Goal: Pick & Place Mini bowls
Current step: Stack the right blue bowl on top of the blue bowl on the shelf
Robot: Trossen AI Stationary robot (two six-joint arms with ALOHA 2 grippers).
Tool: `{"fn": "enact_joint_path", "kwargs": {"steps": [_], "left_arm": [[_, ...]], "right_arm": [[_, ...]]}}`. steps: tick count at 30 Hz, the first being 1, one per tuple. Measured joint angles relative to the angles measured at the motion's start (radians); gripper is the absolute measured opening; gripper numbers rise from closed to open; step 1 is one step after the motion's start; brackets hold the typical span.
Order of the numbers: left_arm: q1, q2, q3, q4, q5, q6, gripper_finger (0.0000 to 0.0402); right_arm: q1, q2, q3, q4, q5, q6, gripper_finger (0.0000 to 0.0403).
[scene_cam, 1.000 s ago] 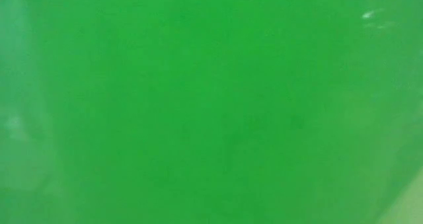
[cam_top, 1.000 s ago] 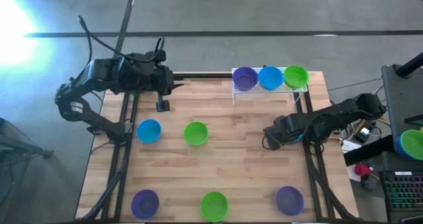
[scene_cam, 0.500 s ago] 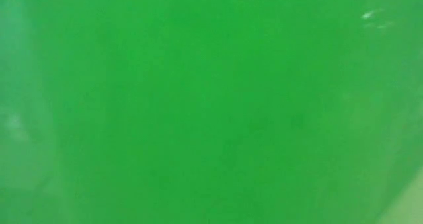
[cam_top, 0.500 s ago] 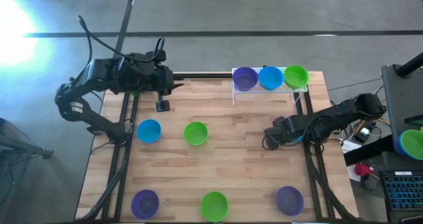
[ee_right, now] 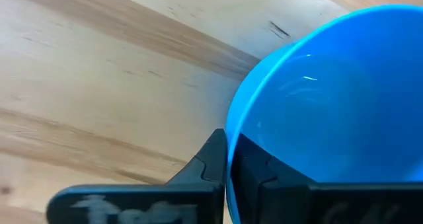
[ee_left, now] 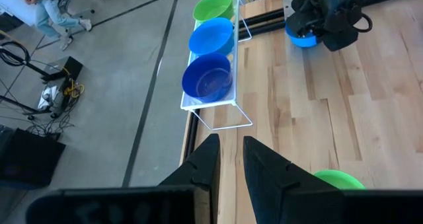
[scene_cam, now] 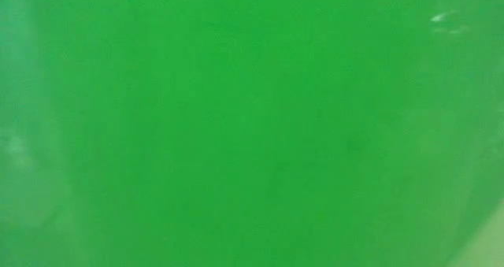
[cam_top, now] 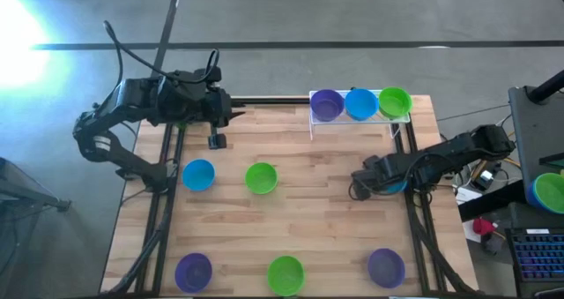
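Three mini bowls, purple [cam_top: 327, 105], blue [cam_top: 359, 104] and green [cam_top: 394, 102], sit side by side in the white wire rack [cam_top: 315, 121] at the table's far edge. On the wood stand a blue bowl [cam_top: 198, 175], a green bowl [cam_top: 261, 178], and along the near edge a purple [cam_top: 193, 270], a green [cam_top: 285, 273] and a purple one [cam_top: 386, 266]. My right gripper [cam_top: 359, 181], near the table's right side, is shut on another blue bowl [cam_top: 393, 186]. My left gripper [cam_top: 234, 115] waits at the far-left corner, fingers close together. Green fills the whole low view. My right gripper holds the blue bowl by its rim [ee_right: 229, 139]. One finger [ee_right: 258, 168] is inside the bowl and the other [ee_right: 208, 161] outside, pinching the wall. It comes down from above, slanting in from the table's right. Whether the bowl rests on the wood cannot be told.
A small dark block [cam_top: 217, 141] is part of my left gripper. More bowls [cam_top: 550, 191] sit stacked beyond the table's right edge, beside a keyboard. Bare wood [cam_top: 326, 220] stretches between the middle bowls and the near row.
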Motion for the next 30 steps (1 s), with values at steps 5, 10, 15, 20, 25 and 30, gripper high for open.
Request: {"fn": "enact_joint_path", "kwargs": {"steps": [5, 10, 15, 20, 25, 30], "left_arm": [[0.0, 0.0, 0.0, 0.0, 0.0, 0.0, 0.0062], [0.0, 0.0, 0.0, 0.0, 0.0, 0.001, 0.0062], [0.0, 0.0, 0.0, 0.0, 0.0, 0.001, 0.0062], [0.0, 0.0, 0.0, 0.0, 0.0, 0.001, 0.0062], [0.0, 0.0, 0.0, 0.0, 0.0, 0.001, 0.0062], [0.0, 0.0, 0.0, 0.0, 0.0, 0.001, 0.0062]], "right_arm": [[0.0, 0.0, 0.077, -0.01, 0.0, -0.026, 0.0008], [0.0, 0.0, 0.224, -0.079, 0.0, -0.102, 0.0008], [0.0, 0.0, 0.398, -0.233, 0.007, -0.159, 0.0008], [0.0, 0.0, 0.557, -0.33, 0.007, -0.227, 0.0008], [0.0, 0.0, 0.669, -0.338, 0.041, -0.282, 0.0008], [0.0, 0.0, 0.736, -0.355, 0.072, -0.309, 0.0008]]}}
